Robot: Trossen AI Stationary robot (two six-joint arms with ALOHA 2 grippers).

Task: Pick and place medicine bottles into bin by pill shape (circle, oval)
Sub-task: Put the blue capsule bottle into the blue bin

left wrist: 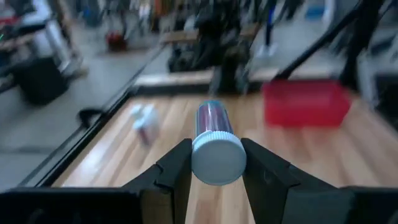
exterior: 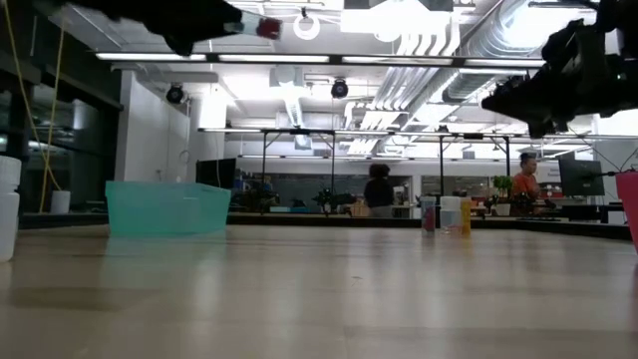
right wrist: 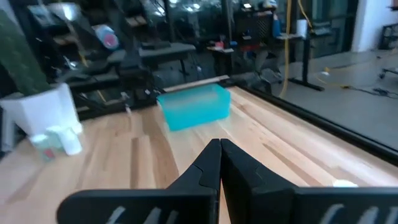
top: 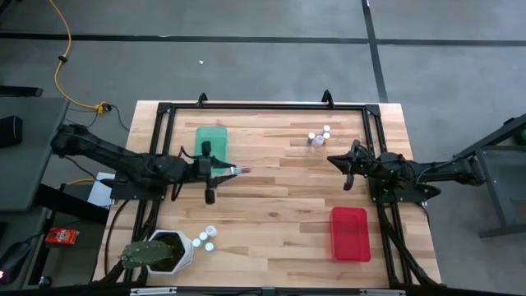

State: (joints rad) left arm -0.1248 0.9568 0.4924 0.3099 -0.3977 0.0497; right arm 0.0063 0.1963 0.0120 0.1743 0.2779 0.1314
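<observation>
A medicine bottle (left wrist: pixel 212 119) with a white cap and a pinkish-red body is in my left gripper (top: pixel 230 170), high above the table's left middle, close to the green bin (top: pixel 211 140). In the low view the bottle (exterior: pixel 255 27) shows at the top left, well clear of the table. Four more bottles (top: pixel 319 136) stand at the far right, and four (top: pixel 205 238) stand beside the cactus pot (top: pixel 160 251). The red bin (top: pixel 349 233) lies at the near right. My right gripper (right wrist: pixel 219 149) is shut, holds nothing and hovers at the right (top: pixel 335 159). My left gripper pinches the bottle's cap end (left wrist: pixel 217 160) between its two fingers (left wrist: pixel 177 169). The fingers lie level and point toward the table's right. The bottle lies along them, with the cap toward the wrist and the body sticking out ahead. It is lifted clear of the table.
A black frame (top: pixel 263 106) runs around the wooden table top. The right arm (top: pixel 427 171) reaches in from the right edge. Open wood lies in the middle, between the two bins. People stand in the room beyond the table (exterior: pixel 379 189).
</observation>
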